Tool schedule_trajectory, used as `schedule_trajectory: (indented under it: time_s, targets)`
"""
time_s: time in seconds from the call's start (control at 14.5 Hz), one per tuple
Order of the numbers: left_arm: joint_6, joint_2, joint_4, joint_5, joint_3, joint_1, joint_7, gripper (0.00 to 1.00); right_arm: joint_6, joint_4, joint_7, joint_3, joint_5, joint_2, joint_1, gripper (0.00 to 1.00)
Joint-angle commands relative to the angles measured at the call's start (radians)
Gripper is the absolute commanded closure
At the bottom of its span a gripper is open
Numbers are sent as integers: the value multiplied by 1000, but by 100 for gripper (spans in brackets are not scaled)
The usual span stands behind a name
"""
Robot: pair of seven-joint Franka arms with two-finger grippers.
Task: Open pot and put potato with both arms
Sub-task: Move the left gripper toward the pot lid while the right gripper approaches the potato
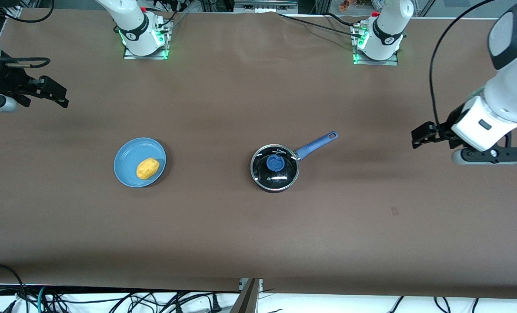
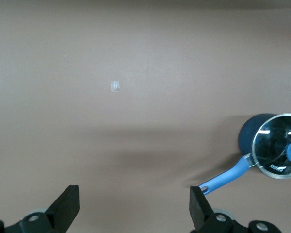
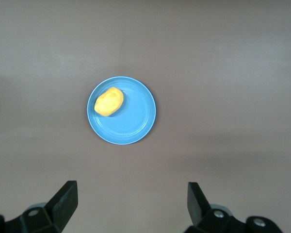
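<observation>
The black pot (image 1: pixel 276 188) with a long blue handle (image 1: pixel 317 144) stands mid-table, its glass lid (image 1: pixel 285 174) with blue knob (image 1: pixel 275 163) on it. The yellow-orange potato (image 1: pixel 148 168) lies on a light-blue plate (image 1: pixel 128 156) toward the right arm's end. My left gripper (image 1: pixel 416 138) is open and empty, up in the air at the left arm's end, apart from the handle. My right gripper (image 1: pixel 61 97) is open and empty, high over the tabletop at the right arm's end. The left wrist view shows the left gripper (image 2: pixel 134 204), pot (image 2: pixel 254 132) and lid (image 2: pixel 277 145). The right wrist view shows the right gripper (image 3: pixel 132 201), potato (image 3: pixel 109 101) and plate (image 3: pixel 136 121).
The brown table (image 1: pixel 223 226) holds only the plate and the pot. The arm bases (image 1: pixel 145 41) (image 1: pixel 375 48) stand at the edge farthest from the front camera. Cables (image 1: pixel 110 302) hang below the near edge. A small pale mark (image 2: pixel 115 86) is on the tabletop.
</observation>
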Motion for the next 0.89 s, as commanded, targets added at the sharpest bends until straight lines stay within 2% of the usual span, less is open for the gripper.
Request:
schedule_trajectory:
  time_s: [0.0,0.21,0.41,0.83]
  targets:
    - [-6,24,17,20,1,-62,-135,0,-5,32,-6,0,7,20,-4,0]
    - [-3,56,14,24,-1,-127,-238,0,-14,34,-13,0,2,54,-4,0]
    - [8,82,-7,24,-1,-179,-287,0,-20,34,-21,0,-6,164,-1,0]
    - [166,87,-101,12,-8,-234,-551,0,1,34,2,4,2,166,3,0]
